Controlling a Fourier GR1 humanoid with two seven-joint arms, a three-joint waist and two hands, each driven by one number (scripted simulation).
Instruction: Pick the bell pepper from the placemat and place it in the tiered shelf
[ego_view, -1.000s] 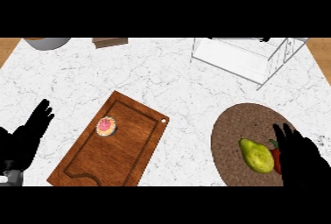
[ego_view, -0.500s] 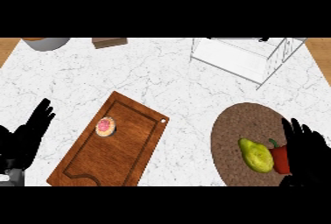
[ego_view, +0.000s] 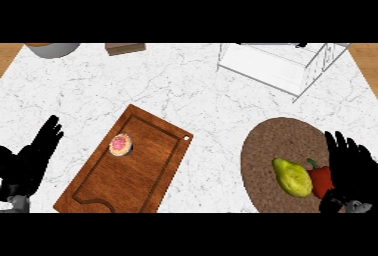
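In the head view, our right hand (ego_view: 353, 167) has slid a little to the right over the last second, so more of the bell pepper (ego_view: 322, 181) shows than before. Its fingers are spread and straight, pointing far, and curl round nothing. The hand lies along the pepper's right side, and we cannot tell whether they touch. We judge the grasp is not yet made and the hand is only lining up.

The pepper is red, glossy and lumpy, with a short green stem. It sits on the near right part of the placemat (ego_view: 273, 145), a round brown woven-looking disc, against a smooth yellow-green pear (ego_view: 293, 176) on its left. The tiered shelf (ego_view: 277, 65), white and thin-walled, stands well apart at the far right of the marbled white counter (ego_view: 148, 80). Our left hand (ego_view: 29, 162) rests open at the near left, beside a wooden cutting board (ego_view: 148, 165).
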